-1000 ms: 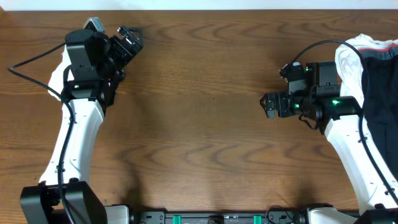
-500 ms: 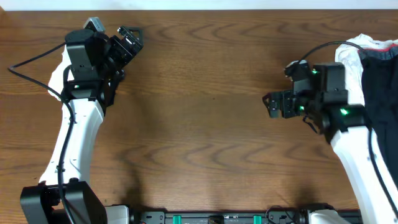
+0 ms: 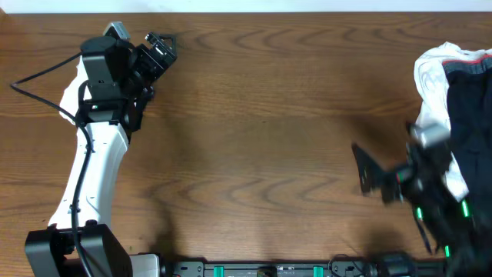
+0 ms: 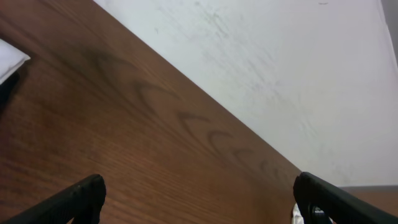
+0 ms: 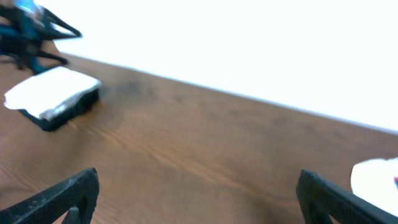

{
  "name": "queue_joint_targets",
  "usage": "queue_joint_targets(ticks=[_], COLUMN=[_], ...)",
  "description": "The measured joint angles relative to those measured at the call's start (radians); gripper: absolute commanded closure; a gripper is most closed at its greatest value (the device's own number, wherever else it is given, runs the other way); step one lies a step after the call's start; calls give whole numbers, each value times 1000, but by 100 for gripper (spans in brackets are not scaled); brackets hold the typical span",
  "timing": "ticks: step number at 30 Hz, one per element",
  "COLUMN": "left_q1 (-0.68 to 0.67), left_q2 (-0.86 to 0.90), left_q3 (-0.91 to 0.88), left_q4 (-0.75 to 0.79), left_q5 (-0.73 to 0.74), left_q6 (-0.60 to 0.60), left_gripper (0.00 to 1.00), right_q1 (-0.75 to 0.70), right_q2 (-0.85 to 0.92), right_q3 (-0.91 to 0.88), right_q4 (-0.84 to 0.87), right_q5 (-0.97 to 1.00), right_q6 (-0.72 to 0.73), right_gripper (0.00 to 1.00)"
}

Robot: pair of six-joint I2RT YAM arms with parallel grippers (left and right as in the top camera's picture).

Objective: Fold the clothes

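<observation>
Left gripper (image 3: 161, 48): far left; I read it released, empty.
Right gripper (image 3: 367, 173): near right, blurred; released, empty.
Clothes (image 3: 450, 85): white-and-dark heap, far right.

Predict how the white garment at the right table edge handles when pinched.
Likely floppy: the white garment lies crumpled, so it should sag from one pinch. It overlaps the black garment, so may drag it along. Probably light, won't roll.

Left arm (image 3: 96, 154): white links, black joints, black cable (image 3: 44, 70), black fingers (image 4: 81, 199). Right arm (image 3: 421, 183): blurred, green lights.
</observation>
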Motion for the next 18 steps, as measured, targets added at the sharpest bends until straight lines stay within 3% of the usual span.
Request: queue_joint_targets(ticks=[7, 11, 18], left_q1=[0, 0, 0], left_q2=[0, 0, 0], left_q3=[0, 0, 0], left_q4=[-1, 0, 0], left_q5=[-2, -3, -3], left_q6=[0, 0, 0], left_gripper=[2, 2, 2], right_q1=[0, 0, 0], right_q2=[-317, -470, -501], right_q3=[-203, -367, -583], right_q4=[4, 94, 364], right_q5=[-6, -12, -26], right_q6=[0, 0, 1], right_gripper=[1, 1, 1])
